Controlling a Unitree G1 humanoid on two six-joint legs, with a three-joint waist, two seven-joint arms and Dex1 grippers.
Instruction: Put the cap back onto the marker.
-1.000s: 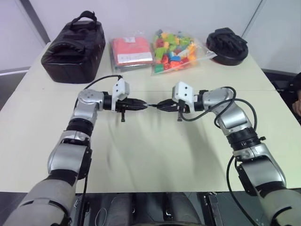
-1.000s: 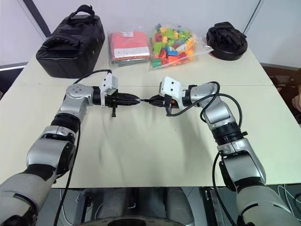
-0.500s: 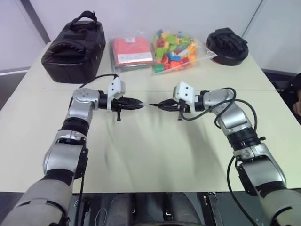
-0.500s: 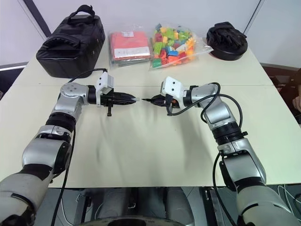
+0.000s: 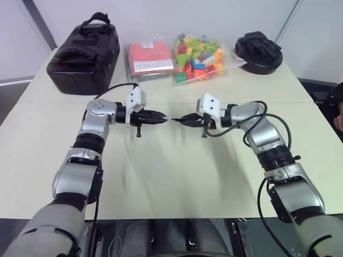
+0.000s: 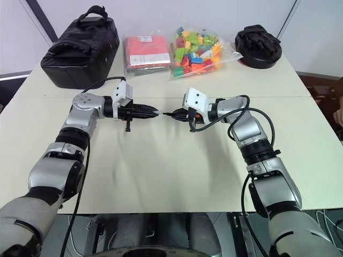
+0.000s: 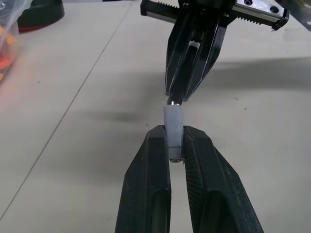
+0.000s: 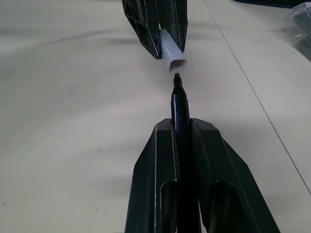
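The cap is a tiny pale grey tube, and it is held up in the air over the middle of the table, sticking out from the tips of the left gripper, whose two black fingers are pinching it tight. Its open mouth faces the marker, a thin black stick that the right gripper squeezes between its own fingers, with the pointed tip poking out in front. The tip sits just at the mouth of the cap, very near or maybe just touching; I cannot tell which. In the right wrist view the cap leans a little to one side, so the tube and the stick do not quite make one straight line. To do this step well, I think the two should first be lined up, so the tip points right down the middle of the hole. Then the hands should come together slowly and straight, with both grips kept firm so nothing slips or twists. If the push goes crooked, the tip could catch on the rim and the small cap could pop out and drop to the table. Pushing should go on until the cap sits snug. Far at the back of the table are a black bag, a red packet, a bag of bright blocks and a black round thing, all well away from the hands.
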